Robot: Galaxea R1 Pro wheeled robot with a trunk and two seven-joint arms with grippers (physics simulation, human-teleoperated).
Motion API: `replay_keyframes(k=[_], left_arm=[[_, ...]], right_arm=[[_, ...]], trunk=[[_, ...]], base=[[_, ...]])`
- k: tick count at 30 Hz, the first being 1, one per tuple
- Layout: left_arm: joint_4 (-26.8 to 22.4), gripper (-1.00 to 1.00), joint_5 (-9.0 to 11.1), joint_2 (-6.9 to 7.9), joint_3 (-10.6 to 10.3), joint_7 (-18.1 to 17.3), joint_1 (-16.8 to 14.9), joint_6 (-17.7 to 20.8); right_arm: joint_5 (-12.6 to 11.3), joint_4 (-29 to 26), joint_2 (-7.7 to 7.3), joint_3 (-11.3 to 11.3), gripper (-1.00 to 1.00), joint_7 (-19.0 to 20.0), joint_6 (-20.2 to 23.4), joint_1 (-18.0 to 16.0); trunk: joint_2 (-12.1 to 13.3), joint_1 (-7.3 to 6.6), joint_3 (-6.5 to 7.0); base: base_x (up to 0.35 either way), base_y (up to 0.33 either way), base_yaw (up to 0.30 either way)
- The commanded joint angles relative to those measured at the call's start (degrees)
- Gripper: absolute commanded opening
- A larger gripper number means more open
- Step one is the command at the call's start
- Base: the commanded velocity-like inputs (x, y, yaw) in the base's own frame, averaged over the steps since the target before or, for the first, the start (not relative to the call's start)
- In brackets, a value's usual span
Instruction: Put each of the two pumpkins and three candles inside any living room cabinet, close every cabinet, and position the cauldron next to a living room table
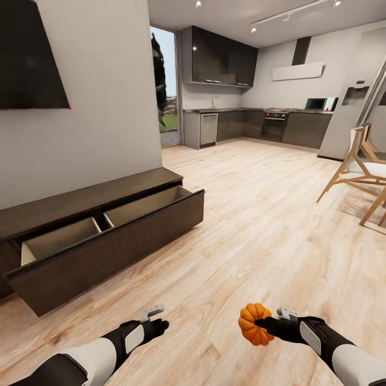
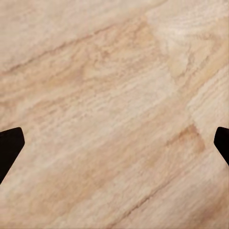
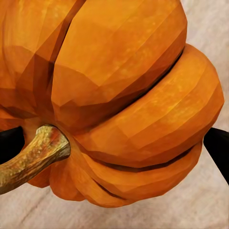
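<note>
Home: open-plan kitchen (image 1: pixel 252 120), wall TV (image 1: pixel 29 56), probably lounge.

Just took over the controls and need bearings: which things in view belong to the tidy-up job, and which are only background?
Job:
- pumpkin, held in the right gripper
- cabinet, its drawer pulled open, both compartments looking bare
- left gripper, open above the floor

Background:
- wooden chair
- wall screen
- kitchen units

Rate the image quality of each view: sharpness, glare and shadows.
Head view: evenly lit, soft shadow under the open cabinet drawer, wide-angle stretch at the edges. Left wrist view: floor grain soft, no glare. Right wrist view: pumpkin very close, faceted render, dull highlights, stem crisp.
</note>
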Motion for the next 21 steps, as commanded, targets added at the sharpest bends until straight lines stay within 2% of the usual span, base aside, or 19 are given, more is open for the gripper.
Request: replay_keyframes(k=[1,6,8,12,14,17,21], left_arm=[[0.0,1.00,0.5,-0.03,-0.5,-0.1,0.0,0.2],[0.0,1.00,0.6,-0.22,-0.4,-0.1,0.0,0.2],[-0.1,1.00,1.3,-0.14,-0.4,-0.3,0.0,0.2],[-0.1,1.00,4.5,0.08,0.0,-0.7,0.0,0.3],[-0.1,1.00,5.5,0.11,0.0,-0.7,0.0,0.4],[-0.1,1.00,6.5,0.23,0.2,-0.9,0.0,0.5],[-0.1,1.00,6.5,0.27,0.1,-0.9,0.0,0.3]], right_arm=[[-0.3,-0.1,-0.05,0.2,-1.00,0.1,0.3,0.0],[-0.3,-0.1,-0.04,0.4,-1.00,0.1,0.3,0.0],[-0.3,-0.1,-0.04,0.7,-1.00,0.1,0.3,0.0],[-0.3,-0.1,-0.03,1.6,-1.00,0.1,0.3,0.0],[-0.3,-0.1,-0.03,1.7,-1.00,0.1,0.3,0.0],[-0.3,0.0,0.03,1.9,-1.00,0.1,0.3,0.0],[-0.3,0.1,0.39,1.9,-1.00,0.1,0.3,0.0]], trunk=[[0.0,-0.01,-0.04],[0.0,-0.01,0.02],[0.0,-0.01,0.07],[0.0,-0.01,0.17],[0.0,-0.01,0.19],[0.0,-0.01,0.20],[0.0,-0.01,0.20]], base=[[0.000,0.000,0.029],[0.000,0.000,0.081],[0.000,0.000,0.245],[0.000,0.000,0.264],[0.000,0.000,0.275],[0.000,0.000,0.281],[0.000,0.000,0.287]])
